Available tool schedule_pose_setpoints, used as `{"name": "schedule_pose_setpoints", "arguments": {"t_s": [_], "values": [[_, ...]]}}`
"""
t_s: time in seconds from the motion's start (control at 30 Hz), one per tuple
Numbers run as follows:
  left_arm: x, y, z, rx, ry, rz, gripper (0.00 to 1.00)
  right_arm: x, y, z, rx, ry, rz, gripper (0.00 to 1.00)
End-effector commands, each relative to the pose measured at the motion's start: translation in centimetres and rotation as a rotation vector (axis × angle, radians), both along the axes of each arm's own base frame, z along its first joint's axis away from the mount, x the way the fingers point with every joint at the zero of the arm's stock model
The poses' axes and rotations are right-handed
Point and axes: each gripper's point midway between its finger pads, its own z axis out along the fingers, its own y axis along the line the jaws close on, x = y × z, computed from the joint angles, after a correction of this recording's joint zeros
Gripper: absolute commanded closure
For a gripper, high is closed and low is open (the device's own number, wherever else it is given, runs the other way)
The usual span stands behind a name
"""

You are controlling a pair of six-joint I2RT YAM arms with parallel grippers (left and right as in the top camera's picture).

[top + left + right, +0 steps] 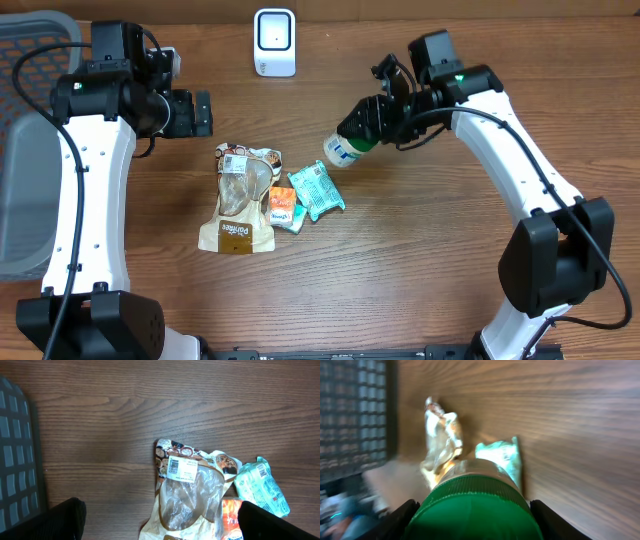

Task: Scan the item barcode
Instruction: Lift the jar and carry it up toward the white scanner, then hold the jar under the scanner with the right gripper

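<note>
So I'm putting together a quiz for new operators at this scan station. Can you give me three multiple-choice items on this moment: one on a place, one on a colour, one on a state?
1. Where does the white scanner stand?
A) at the far edge of the table
B) inside a basket
C) on top of a pouch

2. What colour is the cap of the bottle?
A) red
B) green
C) white

3. What state is the right end effector in?
A) open and empty
B) shut on the bottle
C) out of view

Answers:
1 A, the overhead view shows the scanner upright on bare wood at the far edge.
2 B, the right wrist view shows a ribbed green cap.
3 B, its fingers grip the bottle at the cap end.
</note>
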Motion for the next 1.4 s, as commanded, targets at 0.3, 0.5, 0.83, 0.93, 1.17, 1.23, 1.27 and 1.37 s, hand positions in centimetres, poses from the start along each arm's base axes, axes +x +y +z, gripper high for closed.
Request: {"name": "schedule_pose_setpoints", "arguments": {"t_s": [0.3, 0.5, 0.83, 0.93, 1.17, 1.23, 1.27, 1.37], "values": [[0.4, 0.0, 0.5, -0.004, -0.018, -0.019, 0.00, 7.6, -0.7, 15.2, -0.421, -0.706, -0.207, 0.66], [0.5, 0.0, 0.5, -0.004, -0.018, -0.019, 0.01, 11.3, 2.6, 15.3, -0.606, -0.959, -0.141, 0.67], [0.5, 0.0, 0.5, -0.004, -0.019, -0.019, 0.00, 19.3, 8.7, 11.2, -0.809, -1.375, 0.127, 0.67], [0.5, 0.0, 0.5, -0.004, -0.018, -0.019, 0.01, 20.8, 10.8, 9.7, -0.834, -1.504, 0.216, 0.67], [0.5, 0.0, 0.5, -0.004, -0.018, -0.019, 0.01, 22.6, 13.6, 5.9, -0.826, -1.669, 0.279, 0.67], [0.5, 0.0, 0.5, -0.004, -0.018, -0.019, 0.00, 22.9, 13.8, 5.3, -0.820, -1.689, 0.262, 0.67], [0.4, 0.0, 0.5, -0.004, -0.018, -0.019, 0.00, 23.0, 13.9, 4.9, -0.814, -1.693, 0.265, 0.67], [0.4, 0.0, 0.5, -0.004, -0.018, -0.019, 0.00, 22.9, 14.5, 3.8, -0.776, -1.698, 0.307, 0.67]]}}
